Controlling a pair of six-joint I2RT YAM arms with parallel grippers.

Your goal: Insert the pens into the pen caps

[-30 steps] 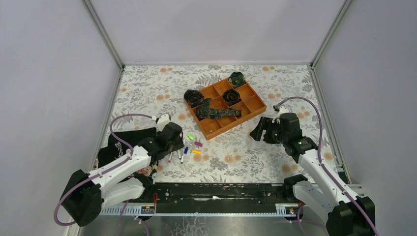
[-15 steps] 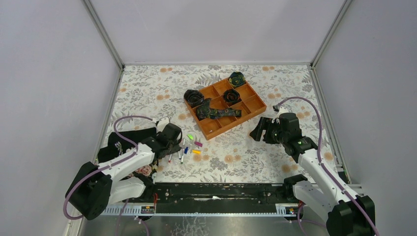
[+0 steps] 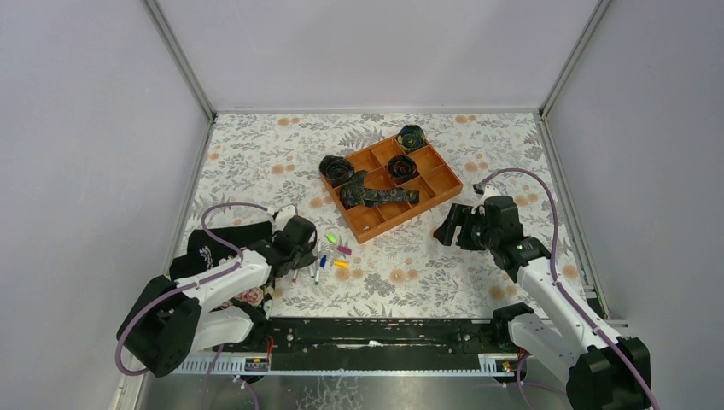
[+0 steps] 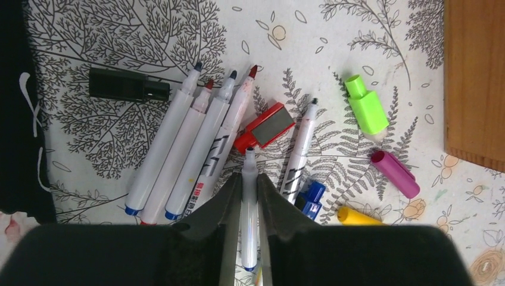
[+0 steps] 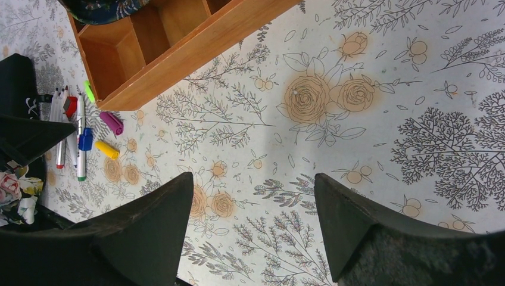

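Observation:
Several white-barrelled pens [image 4: 178,149] lie fanned on the floral cloth, tips pointing away from me, and another pen [image 4: 302,149] lies to their right. My left gripper [image 4: 249,179] is shut on one white pen [image 4: 249,205] with a dark tip and blue end. Pen caps lie close by: red [image 4: 264,127], neon green [image 4: 366,110], magenta [image 4: 395,174], yellow [image 4: 357,216], blue [image 4: 309,198] and a black one [image 4: 128,87]. In the top view the left gripper [image 3: 300,248] is over the pens [image 3: 312,269]. My right gripper [image 5: 255,179] hangs open above bare cloth, nothing between its fingers.
An orange wooden tray [image 3: 440,178] with dark rolled fabric pieces stands behind the pens, and its corner [image 5: 196,42] shows in the right wrist view. Black fabric [image 3: 218,239] lies left of the pens. The right gripper [image 3: 444,226] sits right of the tray's near corner.
The left gripper's jaws have closed onto the pen between them and the left arm has shifted slightly. The right arm has not moved.

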